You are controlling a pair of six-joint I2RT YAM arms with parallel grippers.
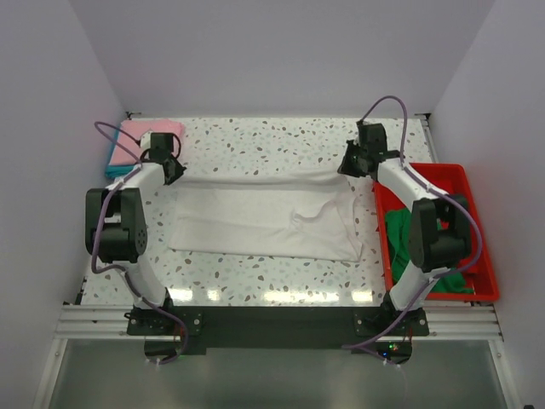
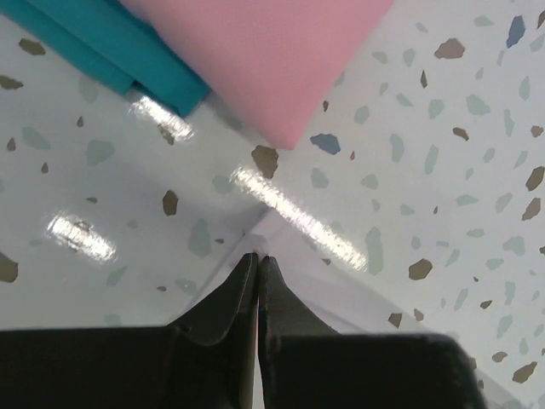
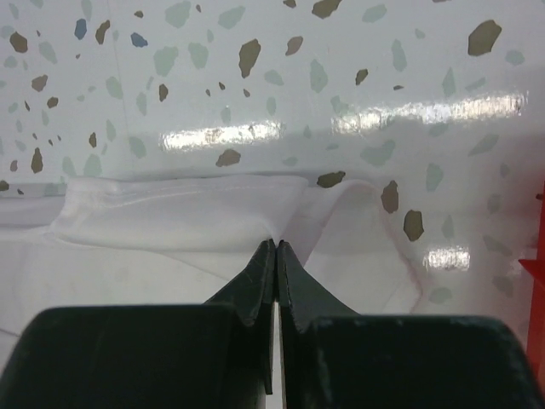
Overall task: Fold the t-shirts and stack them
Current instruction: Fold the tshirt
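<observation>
The white t-shirt point(image 1: 264, 217) lies spread across the middle of the table. My left gripper point(image 1: 169, 166) is shut on its far left corner point(image 2: 281, 243). My right gripper point(image 1: 356, 162) is shut on its far right edge point(image 3: 196, 213). A folded pink t-shirt point(image 1: 152, 130) lies on a folded teal t-shirt point(image 1: 113, 164) at the far left; both show in the left wrist view, pink point(image 2: 272, 51) and teal point(image 2: 111, 51). A green t-shirt point(image 1: 398, 232) lies crumpled in the red tray.
The red plastic tray point(image 1: 451, 175) stands along the table's right edge; its edge shows in the right wrist view point(image 3: 536, 273). White walls close in the table on the left, back and right.
</observation>
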